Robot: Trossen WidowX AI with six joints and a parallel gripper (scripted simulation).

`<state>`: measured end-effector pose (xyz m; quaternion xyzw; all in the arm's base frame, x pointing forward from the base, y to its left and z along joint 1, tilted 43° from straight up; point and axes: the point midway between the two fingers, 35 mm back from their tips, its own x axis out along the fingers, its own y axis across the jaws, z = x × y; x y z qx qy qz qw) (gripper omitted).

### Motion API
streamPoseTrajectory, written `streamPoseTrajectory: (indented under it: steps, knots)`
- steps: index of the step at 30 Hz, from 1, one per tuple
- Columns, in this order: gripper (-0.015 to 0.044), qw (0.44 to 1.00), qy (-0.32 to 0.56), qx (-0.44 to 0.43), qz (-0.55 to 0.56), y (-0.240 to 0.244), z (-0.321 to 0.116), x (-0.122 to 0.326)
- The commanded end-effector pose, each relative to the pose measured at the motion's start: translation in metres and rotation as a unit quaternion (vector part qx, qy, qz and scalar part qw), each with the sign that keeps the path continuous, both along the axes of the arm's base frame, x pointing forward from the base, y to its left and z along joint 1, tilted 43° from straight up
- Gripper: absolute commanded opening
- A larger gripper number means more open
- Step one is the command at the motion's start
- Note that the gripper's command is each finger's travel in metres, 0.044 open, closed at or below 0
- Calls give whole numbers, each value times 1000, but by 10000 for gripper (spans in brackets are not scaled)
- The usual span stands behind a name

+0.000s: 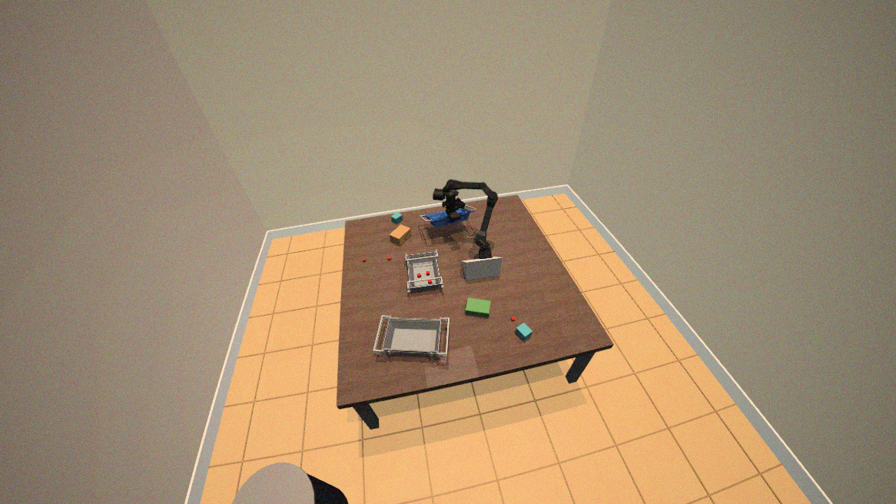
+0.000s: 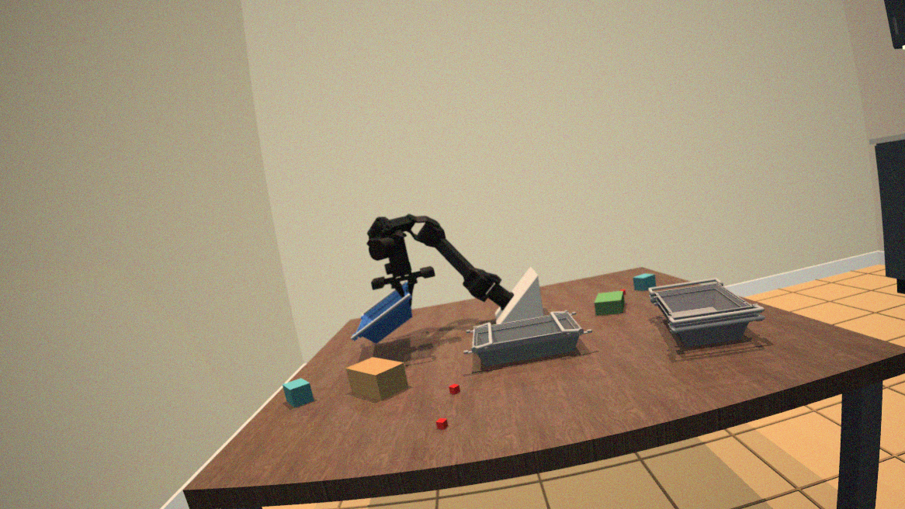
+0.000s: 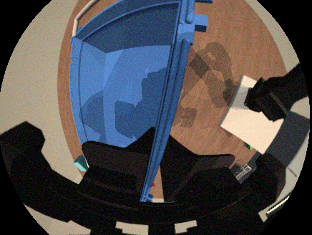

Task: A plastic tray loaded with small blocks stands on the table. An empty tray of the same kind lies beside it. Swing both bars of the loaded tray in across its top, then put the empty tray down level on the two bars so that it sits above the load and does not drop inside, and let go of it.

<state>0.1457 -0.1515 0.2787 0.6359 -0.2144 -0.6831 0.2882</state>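
The empty tray (image 1: 438, 218) (image 2: 383, 323) (image 3: 132, 72) is blue and hangs above the table at the back, steeply tilted, its wire bars out over its ends. My gripper (image 1: 455, 213) (image 2: 404, 292) (image 3: 156, 130) is shut on its long side rim. The loaded tray (image 2: 528, 349) is small and grey and stands mid-table, with three red blocks (image 1: 419, 275) (image 1: 427, 273) (image 1: 429, 282) inside. One of its wire bars (image 2: 490, 334) and the other bar (image 2: 557, 323) lie inward across its top near its ends. The blue tray is beyond the loaded tray, not over it.
A larger grey tray (image 1: 413, 340) (image 2: 715, 333) stands front left. An orange block (image 1: 400, 234) (image 2: 376, 379) and a teal block (image 1: 396, 217) (image 2: 298, 392) stand back left. A slanted white panel (image 1: 482, 268) (image 2: 526, 300) stands by the arm's base. A green block (image 1: 478, 306) (image 2: 609, 302) lies nearer the front.
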Motion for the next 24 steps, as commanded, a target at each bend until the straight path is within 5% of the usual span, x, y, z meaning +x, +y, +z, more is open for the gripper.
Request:
streamPoseTrajectory:
  steps: [1, 24]
  knots:
    - [0, 1000, 13, 5, 28, 5, -1, 16]
    - [0, 980, 109, 35, 163, 51, -33, 100]
